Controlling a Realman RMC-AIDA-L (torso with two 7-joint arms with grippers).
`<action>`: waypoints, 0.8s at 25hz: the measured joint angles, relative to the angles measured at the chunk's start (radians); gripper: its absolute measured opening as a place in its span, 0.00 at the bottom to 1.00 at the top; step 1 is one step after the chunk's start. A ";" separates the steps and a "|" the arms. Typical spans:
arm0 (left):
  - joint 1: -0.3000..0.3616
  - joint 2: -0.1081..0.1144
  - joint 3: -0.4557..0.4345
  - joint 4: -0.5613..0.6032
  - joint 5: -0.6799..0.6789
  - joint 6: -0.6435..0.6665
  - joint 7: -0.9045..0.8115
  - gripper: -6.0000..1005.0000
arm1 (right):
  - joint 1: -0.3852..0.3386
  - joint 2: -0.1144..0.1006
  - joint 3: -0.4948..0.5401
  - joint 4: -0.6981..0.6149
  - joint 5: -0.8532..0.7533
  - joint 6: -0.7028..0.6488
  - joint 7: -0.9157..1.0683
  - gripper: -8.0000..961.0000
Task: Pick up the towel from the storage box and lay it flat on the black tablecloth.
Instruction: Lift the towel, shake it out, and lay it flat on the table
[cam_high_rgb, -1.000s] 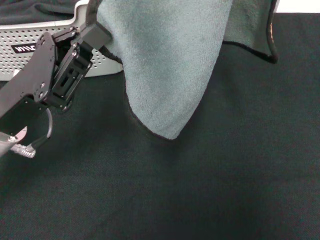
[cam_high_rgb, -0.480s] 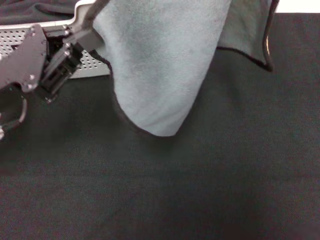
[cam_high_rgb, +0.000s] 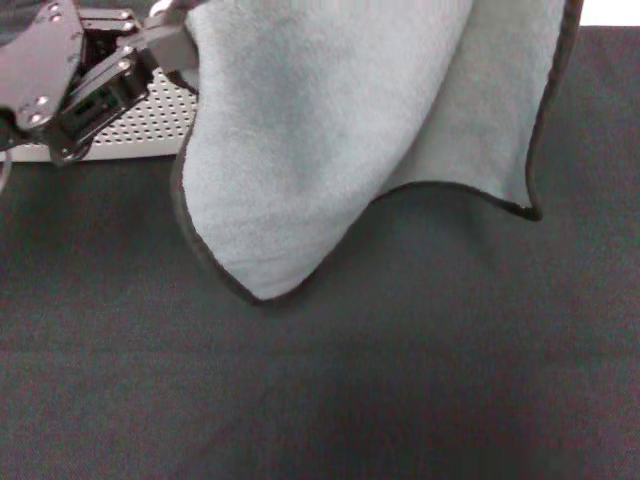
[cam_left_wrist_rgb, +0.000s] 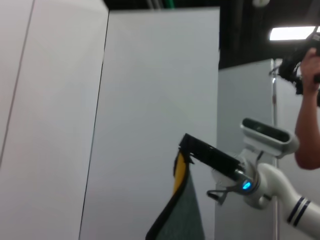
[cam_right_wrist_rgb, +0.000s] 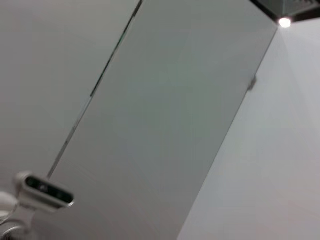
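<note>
The grey-blue towel (cam_high_rgb: 330, 130) hangs in the air over the black tablecloth (cam_high_rgb: 400, 390), its black-hemmed lower corner (cam_high_rgb: 258, 296) dangling just above the cloth. My left gripper (cam_high_rgb: 172, 42) is at the upper left, shut on the towel's left edge, in front of the perforated storage box (cam_high_rgb: 130, 125). The towel's right side runs up out of the head view. In the left wrist view my right gripper (cam_left_wrist_rgb: 189, 146) shows farther off, shut on a towel corner (cam_left_wrist_rgb: 182, 215) with a yellow tag.
The storage box stands at the back left edge of the tablecloth. White wall panels (cam_left_wrist_rgb: 150, 100) fill both wrist views. A person holding a camera (cam_left_wrist_rgb: 306, 75) stands behind the right arm.
My left gripper has moved slightly to the left with the towel edge. The towel has spread wider, and its right flap now hangs lower.
</note>
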 joint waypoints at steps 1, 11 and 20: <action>-0.007 -0.035 -0.109 0.078 0.128 0.000 -0.095 0.03 | -0.005 0.000 -0.003 0.001 -0.004 0.000 0.001 0.02; -0.012 -0.053 -0.258 0.263 0.276 -0.001 -0.313 0.03 | -0.047 -0.001 -0.008 0.028 -0.058 -0.026 0.009 0.01; -0.016 -0.058 -0.310 0.444 0.383 -0.014 -0.441 0.03 | -0.055 -0.001 -0.009 0.033 -0.125 -0.049 0.037 0.01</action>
